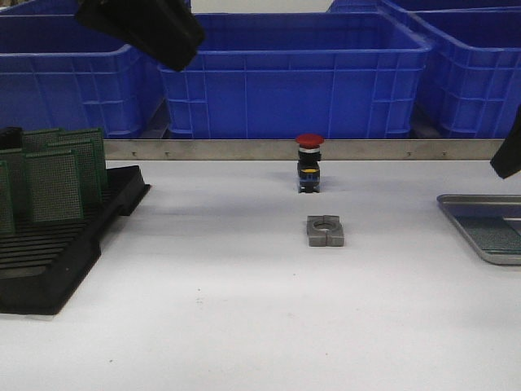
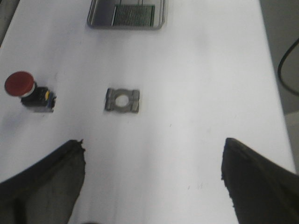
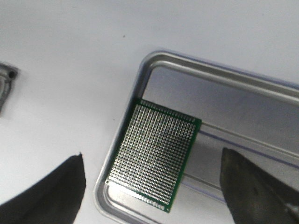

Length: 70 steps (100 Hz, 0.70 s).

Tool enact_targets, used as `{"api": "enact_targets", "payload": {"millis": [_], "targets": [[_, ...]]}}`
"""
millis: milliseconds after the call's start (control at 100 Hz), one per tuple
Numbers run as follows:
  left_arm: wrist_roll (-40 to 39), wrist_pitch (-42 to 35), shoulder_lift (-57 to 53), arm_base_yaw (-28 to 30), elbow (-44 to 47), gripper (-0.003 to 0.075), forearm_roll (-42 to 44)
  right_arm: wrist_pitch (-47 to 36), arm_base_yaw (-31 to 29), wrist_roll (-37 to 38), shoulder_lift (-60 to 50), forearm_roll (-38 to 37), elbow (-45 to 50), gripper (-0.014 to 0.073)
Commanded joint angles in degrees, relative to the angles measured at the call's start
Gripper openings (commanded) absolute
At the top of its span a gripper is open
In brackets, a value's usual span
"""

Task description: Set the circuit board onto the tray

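A green perforated circuit board (image 3: 154,156) lies flat inside the silver-grey tray (image 3: 154,60), against one wall near a corner. My right gripper (image 3: 152,155) hangs above it, open and empty, with one finger over the table and the other over the tray. In the front view the tray (image 1: 464,224) sits at the table's right edge with the board (image 1: 496,235) in it, under my right arm (image 1: 509,155). My left gripper (image 2: 153,141) is open and empty, high over the table's left part; the tray (image 2: 100,21) and board (image 2: 134,15) show far off in its view.
A black slotted rack (image 1: 57,261) at the left holds several upright green boards (image 1: 57,183). A red push-button (image 1: 309,163) and a grey metal block (image 1: 326,230) stand mid-table. Blue bins (image 1: 293,73) line the back behind a metal rail (image 1: 244,150).
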Motion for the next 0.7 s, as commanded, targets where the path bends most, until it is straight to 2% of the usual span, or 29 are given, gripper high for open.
{"api": "enact_targets", "payload": {"millis": [0, 120, 220, 490, 690], "targets": [[-0.48, 2.61, -2.76, 0.11, -2.82, 0.0565, 6.57, 0.42, -0.38, -0.87, -4.30, 0.74, -1.70, 0.0600], [-3.18, 0.37, -2.63, 0.11, -2.82, 0.0564, 22.23, 0.60, -0.38, -0.87, -5.17, 0.74, -1.70, 0.0595], [-5.78, -0.98, -2.49, 1.12, -2.82, 0.0564, 28.34, 0.90, -0.38, -0.87, -5.24, 0.80, -1.70, 0.0594], [-6.03, -2.29, -2.01, 9.01, -2.82, 0.0564, 27.01, 0.91, -0.38, -0.87, -5.30, 1.87, -1.70, 0.0594], [-6.03, -2.18, 0.18, 11.73, -2.82, 0.0564, 25.48, 0.91, -0.38, -0.87, -5.30, 2.09, -1.70, 0.0594]]}}
